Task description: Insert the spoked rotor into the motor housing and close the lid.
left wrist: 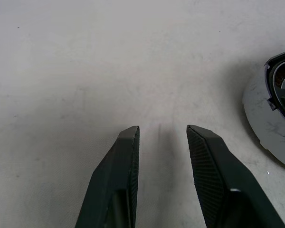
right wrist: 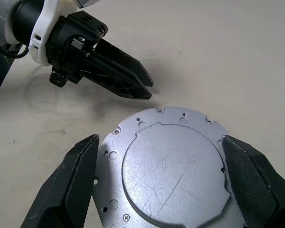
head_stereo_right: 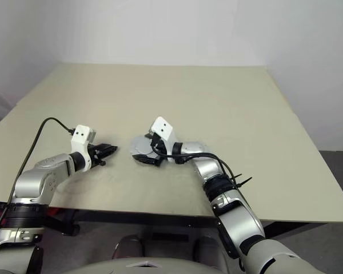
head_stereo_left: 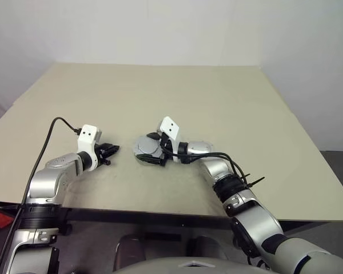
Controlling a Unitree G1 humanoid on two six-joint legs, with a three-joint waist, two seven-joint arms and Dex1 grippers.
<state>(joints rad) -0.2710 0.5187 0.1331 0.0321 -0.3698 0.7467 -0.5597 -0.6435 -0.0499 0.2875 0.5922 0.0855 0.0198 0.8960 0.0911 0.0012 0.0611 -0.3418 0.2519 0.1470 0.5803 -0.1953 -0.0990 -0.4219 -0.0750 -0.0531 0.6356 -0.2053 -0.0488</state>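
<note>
The motor housing, round and silver-grey with a raised centre, lies flat on the table with its outer face up. It also shows near the table's front middle as the motor housing. My right gripper (right wrist: 160,140) is open, one finger on each side of the housing's rim and close to it. My left gripper (head_stereo_left: 113,150) rests low to the left of the housing, pointing at it, a short way off. Its fingers (left wrist: 128,156) stand apart with bare table between them. The spoked rotor is hidden.
The beige table (head_stereo_left: 217,103) stretches wide behind and to both sides of the motor housing. Its front edge runs under my two arms. A black cable (head_stereo_left: 51,134) loops off my left wrist.
</note>
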